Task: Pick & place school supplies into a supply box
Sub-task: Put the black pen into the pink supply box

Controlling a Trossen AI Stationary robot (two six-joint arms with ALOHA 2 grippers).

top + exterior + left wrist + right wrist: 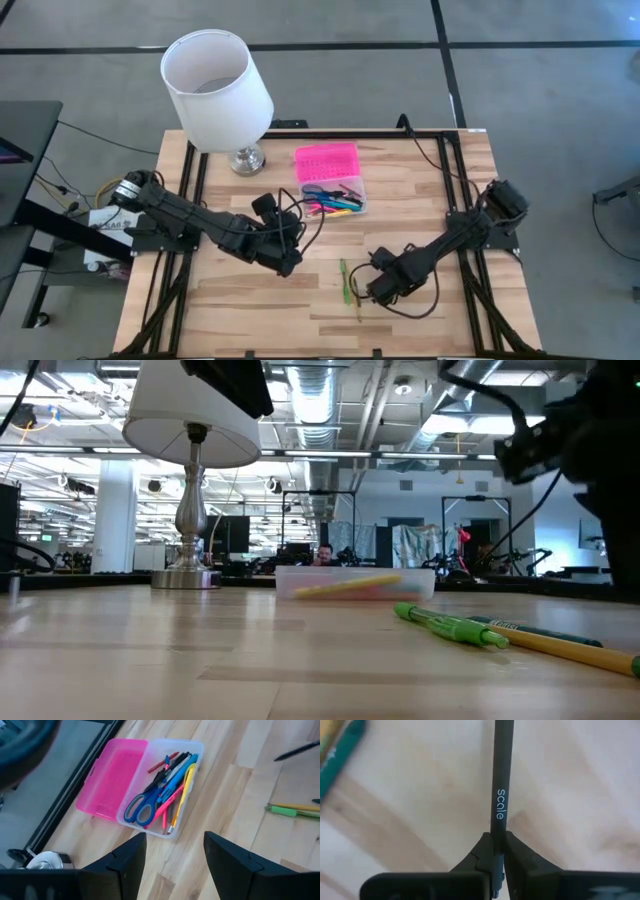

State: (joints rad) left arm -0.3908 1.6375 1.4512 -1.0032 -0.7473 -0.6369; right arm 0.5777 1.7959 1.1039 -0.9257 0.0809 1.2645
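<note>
your right pincer [494, 857] is clamped on a dark pen [501, 780], near its end, low over the bench [240, 300] and well away from the supply box [335, 190]. the grip looks off-centre on the barrel, which could let the pen swing on the way over.

your left pincer [172, 865] waits near the box with its fingers [127, 857] partly open and nothing between them. it looks down on the open box, likely parked clear of the route in.

the box sits near the lamp [218, 85], pink lid [117, 775] folded flat beside the clear base. inside: blue-handled scissors [142, 807], plus pink, yellow, blue and dark pens lying lengthwise.

still loose on the bench, near your right pincer: a green marker [450, 625] and a yellow pencil [570, 650]. the job looks mostly done.
</note>
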